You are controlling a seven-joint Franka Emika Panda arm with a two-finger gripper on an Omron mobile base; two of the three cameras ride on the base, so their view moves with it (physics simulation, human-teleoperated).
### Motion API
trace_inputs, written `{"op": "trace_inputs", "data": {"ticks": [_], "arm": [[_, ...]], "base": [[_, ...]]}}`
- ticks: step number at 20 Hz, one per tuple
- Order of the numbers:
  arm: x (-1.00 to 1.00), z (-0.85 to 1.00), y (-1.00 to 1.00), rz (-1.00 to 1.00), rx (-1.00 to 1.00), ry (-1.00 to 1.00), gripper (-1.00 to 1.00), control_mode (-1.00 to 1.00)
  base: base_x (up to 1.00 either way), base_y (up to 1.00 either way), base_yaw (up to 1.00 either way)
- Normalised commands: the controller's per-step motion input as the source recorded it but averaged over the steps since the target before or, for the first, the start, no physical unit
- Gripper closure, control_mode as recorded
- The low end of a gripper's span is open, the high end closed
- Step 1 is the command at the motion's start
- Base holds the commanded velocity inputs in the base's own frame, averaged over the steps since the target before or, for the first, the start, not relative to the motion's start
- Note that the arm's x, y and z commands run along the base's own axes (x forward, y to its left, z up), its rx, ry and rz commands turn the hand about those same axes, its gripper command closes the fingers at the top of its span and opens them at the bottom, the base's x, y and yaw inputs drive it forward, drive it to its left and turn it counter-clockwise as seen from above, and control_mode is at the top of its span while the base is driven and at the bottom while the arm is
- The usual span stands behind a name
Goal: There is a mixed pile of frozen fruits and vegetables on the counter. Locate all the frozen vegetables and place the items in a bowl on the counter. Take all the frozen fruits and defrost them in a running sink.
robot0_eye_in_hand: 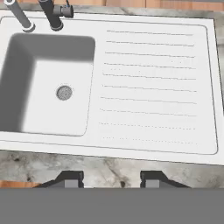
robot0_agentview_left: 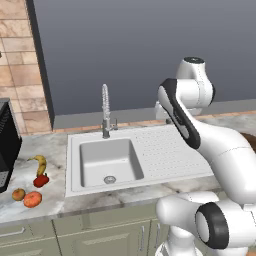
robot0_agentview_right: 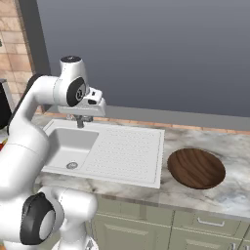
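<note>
The mixed pile lies on the counter (robot0_agentview_left: 45,145) left of the sink (robot0_agentview_left: 75,150): a yellow banana (robot0_agentview_left: 40,162), a bright red lumpy piece (robot0_agentview_left: 41,180), a small orange-yellow fruit (robot0_agentview_left: 18,194) and a larger orange-red ball (robot0_agentview_left: 32,199). The dark wooden bowl (robot0_agentview_right: 195,168) sits empty on the counter right of the sink (robot0_agentview_right: 136,178). My gripper (robot0_eye_in_hand: 111,179) hovers above the sink's front edge, looking down on the basin (robot0_eye_in_hand: 52,87) and drainboard (robot0_eye_in_hand: 153,78). Its fingers stand apart with nothing between them. I see no water at the faucet (robot0_agentview_left: 105,107).
A black appliance (robot0_agentview_left: 7,145) stands on the counter at the far left, close behind the pile. A brick wall (robot0_agentview_left: 20,60) rises at the back left. My own arm (robot0_agentview_left: 200,135) reaches over the drainboard.
</note>
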Motion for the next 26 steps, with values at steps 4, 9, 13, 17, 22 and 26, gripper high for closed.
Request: {"op": "trace_inputs", "data": {"ticks": [4,9,13,17,22,26], "arm": [[-0.11,0.00,0.03,0.03,0.00,0.01,-1.00,-1.00],[-0.35,-0.06,0.22,0.14,-0.02,0.00,-1.00,-1.00],[-0.26,-0.05,0.37,0.18,0.00,0.00,-1.00,-1.00],[-0.09,-0.01,0.46,0.22,0.00,0.00,-1.00,-1.00],[0.00,0.00,0.55,0.21,0.00,0.00,-1.00,-1.00],[0.00,0.00,0.62,0.20,0.00,0.00,-1.00,-1.00]], "base": [[0.00,0.00,0.00],[0.00,0.00,0.00],[0.00,0.00,0.00],[0.00,0.00,0.00],[0.00,0.00,0.00],[0.00,0.00,0.00]]}}
